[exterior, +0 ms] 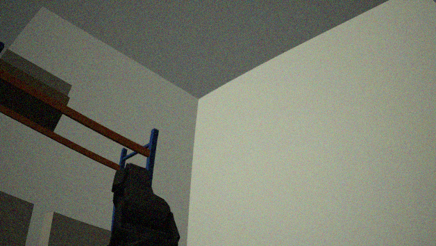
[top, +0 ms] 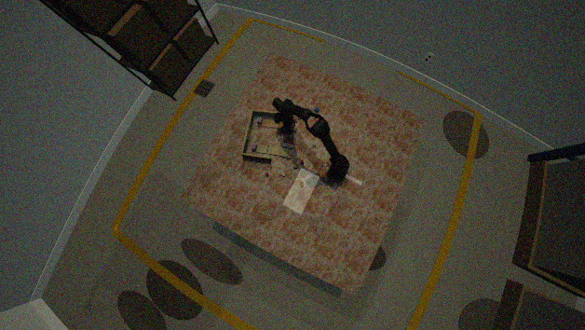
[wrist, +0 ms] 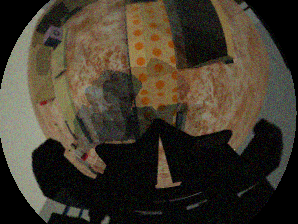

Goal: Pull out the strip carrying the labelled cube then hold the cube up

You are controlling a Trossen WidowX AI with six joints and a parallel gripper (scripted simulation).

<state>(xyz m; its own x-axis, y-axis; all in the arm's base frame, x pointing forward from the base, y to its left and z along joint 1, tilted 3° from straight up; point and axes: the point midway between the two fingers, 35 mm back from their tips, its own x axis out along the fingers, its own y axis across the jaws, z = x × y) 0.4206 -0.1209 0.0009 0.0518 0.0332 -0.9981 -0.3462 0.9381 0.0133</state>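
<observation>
The gripper (wrist: pixel 159 123) is shut with nothing visible between its fingers; its tips are over the near end of an orange-dotted yellow strip (wrist: pixel 150 47). Height above the strip is unclear. A yellow-green strip (wrist: pixel 60 90) runs along the left of the wrist view, with thin dark lines across it. A purple cube (wrist: pixel 53 36) (top: pixel 253 146) with a dark mark sits near its far end. Another cube (top: pixel 259 120) sits near the upper-left corner of the tray in the top view. Which strip is in one piece is not clear. The arm hides the fingertips in the top view.
A low-walled tray (top: pixel 248 135) surrounds the cubes on the left. A pale sheet (top: pixel 301 198) lies below the arm. Small red pieces (top: pixel 266 174) (wrist: pixel 84 156) and a blue piece (top: pixel 317 110) lie outside the tray. The exterior view shows only part of the arm, shelving and walls.
</observation>
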